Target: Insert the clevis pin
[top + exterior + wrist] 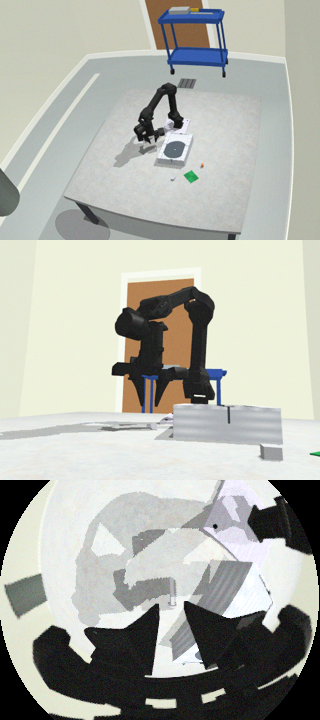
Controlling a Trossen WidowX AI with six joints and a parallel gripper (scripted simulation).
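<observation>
One black parallel-jaw gripper [152,141] [149,406] [171,606], parted and holding nothing, above the table [219,196] [103,459]; one steel clevis pin [155,148] [151,426] [172,592], lying beside the rimmed steel tray [163,160] [222,431] [212,605].

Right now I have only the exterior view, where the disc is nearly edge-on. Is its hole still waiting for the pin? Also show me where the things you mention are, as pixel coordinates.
Observer: Yes. The top view shows the disc [169,152] [227,405] with its hole as a pale central dot, nothing standing in it.

Operator: How is the pin turned?

Observer: In the wrist view, the pin's [155,148] [151,426] [173,587] head is at the end nearer the fingers [147,140] [139,392].

Operator: Anything outside my picture?

Observer: An orange block [202,165], near the green square [191,176] [315,453].
</observation>
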